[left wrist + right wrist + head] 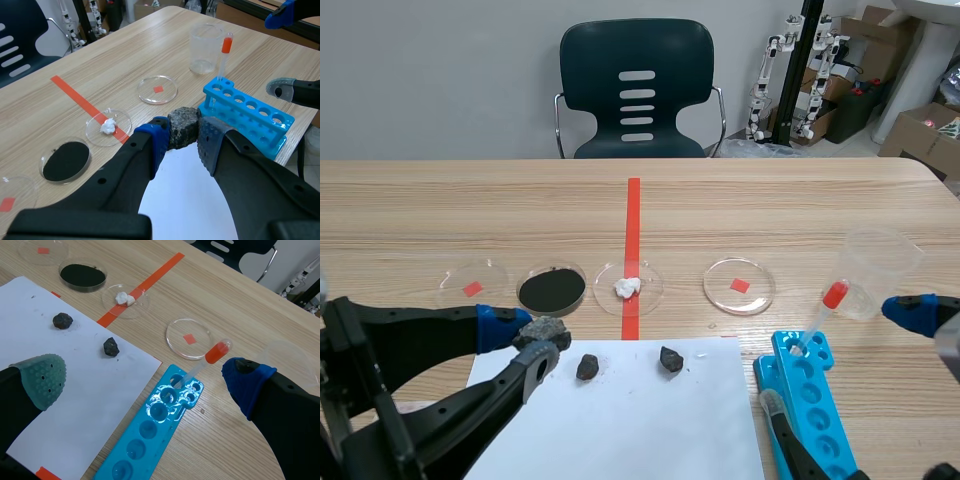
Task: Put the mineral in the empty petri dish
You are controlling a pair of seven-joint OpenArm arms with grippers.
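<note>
My left gripper [183,139] is shut on a rough grey mineral [184,126], held well above the left side of the white paper [620,420]; in the scene view this mineral [544,328] shows at the fingertips. Two smaller dark minerals [587,366] [670,358] lie on the paper. Beyond it stand an empty petri dish [472,282], a dish of black powder [552,289], a dish with a white lump [629,287] and another empty dish [739,285]. My right gripper [145,382] hangs open over the blue rack, holding nothing.
A blue test-tube rack [812,400] lies at the front right with a red-capped tube [825,308] standing in it. A clear plastic beaker [875,272] stands behind it. A dark chair [636,90] sits past the table's far edge.
</note>
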